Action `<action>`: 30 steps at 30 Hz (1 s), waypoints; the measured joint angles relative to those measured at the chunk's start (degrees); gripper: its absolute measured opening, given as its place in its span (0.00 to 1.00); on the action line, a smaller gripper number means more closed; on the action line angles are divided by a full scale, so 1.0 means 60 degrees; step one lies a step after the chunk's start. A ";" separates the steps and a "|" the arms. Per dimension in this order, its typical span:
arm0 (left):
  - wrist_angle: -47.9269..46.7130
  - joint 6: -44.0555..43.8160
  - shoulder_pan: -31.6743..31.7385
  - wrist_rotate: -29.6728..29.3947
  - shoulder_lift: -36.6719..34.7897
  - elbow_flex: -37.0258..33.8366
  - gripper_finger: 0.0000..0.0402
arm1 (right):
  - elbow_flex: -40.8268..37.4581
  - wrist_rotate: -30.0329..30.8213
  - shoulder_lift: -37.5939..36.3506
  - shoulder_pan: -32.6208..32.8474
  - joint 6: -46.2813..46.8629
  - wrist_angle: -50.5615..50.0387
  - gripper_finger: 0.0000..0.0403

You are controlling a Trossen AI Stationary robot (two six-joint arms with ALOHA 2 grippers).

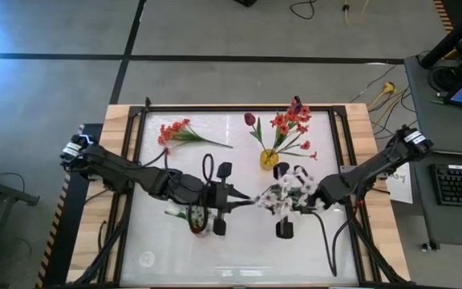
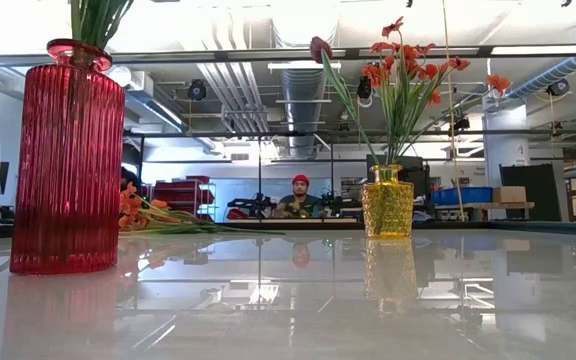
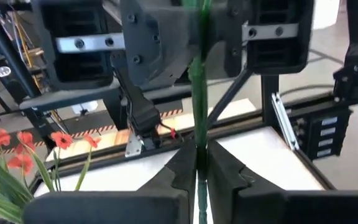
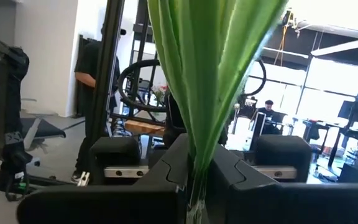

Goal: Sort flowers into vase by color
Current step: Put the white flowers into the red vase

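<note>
A spray of small whitish blossoms (image 1: 283,193) hangs in the air over the middle of the table, between my two grippers. My left gripper (image 1: 249,199) comes from the left and is shut on its thin green stem (image 3: 199,93). My right gripper (image 1: 303,197) comes from the right and is shut on its green leaves (image 4: 210,68). A red ribbed vase (image 2: 68,160) with green stems in it stands near the front left. A yellow vase (image 2: 387,205) farther back holds orange-red blossoms (image 2: 408,65) and a maroon tulip (image 1: 250,120). More orange-red flowers (image 1: 176,132) lie flat at the far left. My left gripper pinches the thin bare stem (image 3: 199,146) between its two fingers, coming level from the table's left. The stem runs on past the fingertips toward the right gripper, clear of the table. My right gripper pinches the bunched base of the green leaves (image 4: 199,155) between its two fingers, coming from the table's right and slanting slightly up. The leaves fan out beyond the fingertips. The spray is clear of the table.
Black frame rails (image 1: 135,152) run along the table's sides. A sheet of paper (image 1: 398,183) lies at the right edge, and a side desk with a keyboard (image 1: 459,185) stands beyond it. A person (image 2: 300,195) sits in the room behind the table.
</note>
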 joint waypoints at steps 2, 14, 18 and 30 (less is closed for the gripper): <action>0.0043 -0.0004 0.0000 0.0002 -0.0156 0.0000 0.06 | 0.0000 0.0004 -0.0212 0.0000 0.0196 -0.0307 0.04; 0.0049 0.0140 0.0004 0.0357 -0.0816 0.0004 0.36 | -0.0012 0.0084 -0.1235 0.0154 0.1174 -0.2092 0.04; -0.0224 0.0426 0.0004 0.0331 -0.1134 0.0004 0.40 | -0.0018 0.0385 -0.1372 0.0192 0.1705 -0.2934 0.04; -0.1583 0.0344 0.0011 0.0259 -0.2871 0.0004 0.41 | -0.0106 0.0756 -0.1801 0.0467 0.3238 -0.4486 0.04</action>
